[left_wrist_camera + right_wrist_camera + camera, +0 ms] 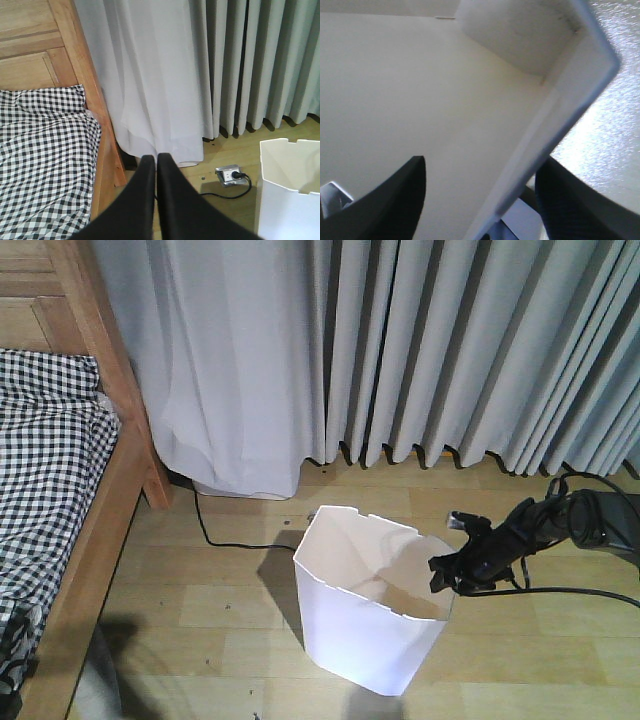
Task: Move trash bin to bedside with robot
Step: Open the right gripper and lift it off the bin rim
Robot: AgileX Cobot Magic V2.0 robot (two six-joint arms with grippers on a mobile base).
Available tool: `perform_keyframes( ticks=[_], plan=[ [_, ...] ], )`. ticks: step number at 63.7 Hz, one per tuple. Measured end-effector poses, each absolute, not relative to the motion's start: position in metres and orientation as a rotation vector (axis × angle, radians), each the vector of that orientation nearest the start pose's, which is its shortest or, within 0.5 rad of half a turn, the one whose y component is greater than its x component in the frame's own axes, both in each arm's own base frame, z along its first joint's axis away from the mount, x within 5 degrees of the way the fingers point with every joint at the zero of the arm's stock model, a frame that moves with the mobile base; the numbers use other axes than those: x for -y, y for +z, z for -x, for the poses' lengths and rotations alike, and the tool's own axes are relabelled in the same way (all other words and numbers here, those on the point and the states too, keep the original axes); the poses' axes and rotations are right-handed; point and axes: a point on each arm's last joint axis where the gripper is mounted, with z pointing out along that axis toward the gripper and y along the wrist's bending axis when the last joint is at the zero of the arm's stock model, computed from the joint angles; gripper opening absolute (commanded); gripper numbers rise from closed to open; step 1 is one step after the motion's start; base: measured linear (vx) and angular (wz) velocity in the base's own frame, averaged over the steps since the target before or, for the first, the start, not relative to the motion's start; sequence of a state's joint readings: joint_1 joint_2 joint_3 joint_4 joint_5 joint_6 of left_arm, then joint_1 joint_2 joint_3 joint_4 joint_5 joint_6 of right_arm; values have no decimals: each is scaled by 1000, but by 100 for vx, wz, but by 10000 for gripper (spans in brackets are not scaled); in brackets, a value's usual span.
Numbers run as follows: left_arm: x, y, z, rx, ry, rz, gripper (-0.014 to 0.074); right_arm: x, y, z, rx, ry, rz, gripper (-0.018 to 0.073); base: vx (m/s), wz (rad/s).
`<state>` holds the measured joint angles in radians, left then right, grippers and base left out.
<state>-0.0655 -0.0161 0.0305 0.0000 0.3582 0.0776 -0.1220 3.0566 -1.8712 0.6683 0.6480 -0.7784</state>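
Count of items: one trash bin [365, 615], one bed frame [105, 455], two grippers, one floor socket [229, 175], one black cable [225, 537].

White trash bin stands upright on the light wood-plank floor [200, 640], lower centre of the front view, well apart from the bed frame at the left edge. Checkered bedding [45, 470] lies on the frame.

Right gripper [450, 575] sits at the bin's right rim; in the right wrist view its fingers [400, 200] are spread, one inside the cream wall, one outside, straddling the wall. Contact with the wall cannot be confirmed from this close, blurred view.

Left gripper [156, 165] shows in the left wrist view with fingers pressed together, holding nothing, pointed toward the curtain foot.

Grey pleated curtains [450, 340] fill the background.
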Motion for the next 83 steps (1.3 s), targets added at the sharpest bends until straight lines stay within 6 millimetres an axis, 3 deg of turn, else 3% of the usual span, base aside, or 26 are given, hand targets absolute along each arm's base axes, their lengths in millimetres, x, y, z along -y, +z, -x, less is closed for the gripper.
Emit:
perform_keyframes(
  ticks=[12,23,35,40,56,72,83],
  plan=[
    [3,172,-53,-1851,8,-133,-7,25,-179,-422,-3103,466,-18,457,0,0],
    [3,172,-53,-1851,8,-133,-7,29,-174,-419,-3165,323,-26,457,0,0],
    [3,172,-53,-1851,8,-133,-7,30,-144,-402,-3102,159,-76,457,0,0],
    [3,172,-53,-1851,8,-133,-7,31,-122,-392,-3059,114,-52,457,0,0],
    [3,172,-53,-1851,8,-133,-7,30,-15,-365,-2919,40,55,457,0,0],
    [3,172,-53,-1851,8,-133,-7,23,133,-341,-2592,-17,93,457,0,0],
    [3,172,-53,-1851,8,-133,-7,18,230,-302,-2378,-35,133,457,0,0]
  ],
)
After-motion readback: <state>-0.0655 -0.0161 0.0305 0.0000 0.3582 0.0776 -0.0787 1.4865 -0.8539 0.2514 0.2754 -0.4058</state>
